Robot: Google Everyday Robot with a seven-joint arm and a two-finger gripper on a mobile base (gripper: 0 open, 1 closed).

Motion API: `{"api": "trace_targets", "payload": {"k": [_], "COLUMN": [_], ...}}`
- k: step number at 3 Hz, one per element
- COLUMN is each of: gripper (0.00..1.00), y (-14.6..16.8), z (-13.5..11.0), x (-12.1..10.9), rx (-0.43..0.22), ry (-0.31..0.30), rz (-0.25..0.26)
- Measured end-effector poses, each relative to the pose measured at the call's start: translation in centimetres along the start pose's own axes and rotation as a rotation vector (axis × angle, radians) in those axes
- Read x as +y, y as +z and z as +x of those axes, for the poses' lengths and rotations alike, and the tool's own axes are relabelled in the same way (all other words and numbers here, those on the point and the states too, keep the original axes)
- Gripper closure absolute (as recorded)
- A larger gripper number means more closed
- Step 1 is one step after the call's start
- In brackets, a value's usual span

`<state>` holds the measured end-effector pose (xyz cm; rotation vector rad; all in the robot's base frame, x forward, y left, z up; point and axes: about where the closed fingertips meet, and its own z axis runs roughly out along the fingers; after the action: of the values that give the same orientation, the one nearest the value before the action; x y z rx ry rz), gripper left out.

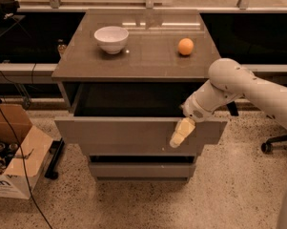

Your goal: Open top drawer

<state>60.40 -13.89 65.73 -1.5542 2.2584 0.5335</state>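
Camera view: hand (179,133) touches pulled-out top drawer (124,130) front, right side.

The desk (148,56) was a brown-grey slab with a dull sheen, seen from above and in front. Two things lay on it, well apart. A white bowl (111,38) stood upright toward the back left, and an orange (185,46) sat toward the back right, near that edge. The speckled floor (229,194) carried an open cardboard box (12,161) at the left, with a black cable (19,175) trailing across it. A chair's wheeled foot (275,142) stood at the far right. The gripper (180,132) hung below the desk's front right corner, against the top drawer (124,132).
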Motion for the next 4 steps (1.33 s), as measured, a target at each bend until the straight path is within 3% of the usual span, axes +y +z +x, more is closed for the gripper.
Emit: {"api": "trace_targets", "payload": {"k": [2, 3, 4], "gripper": [0.03, 0.26, 0.49], "y": [-1.5, -1.5, -1.8], "z": [2.4, 2.4, 3.4], "x": [6.0, 6.0, 8.0], "rx": [0.087, 0.087, 0.124], "ry": [0.098, 0.098, 0.137], "rz": [-0.075, -0.075, -0.115]}}
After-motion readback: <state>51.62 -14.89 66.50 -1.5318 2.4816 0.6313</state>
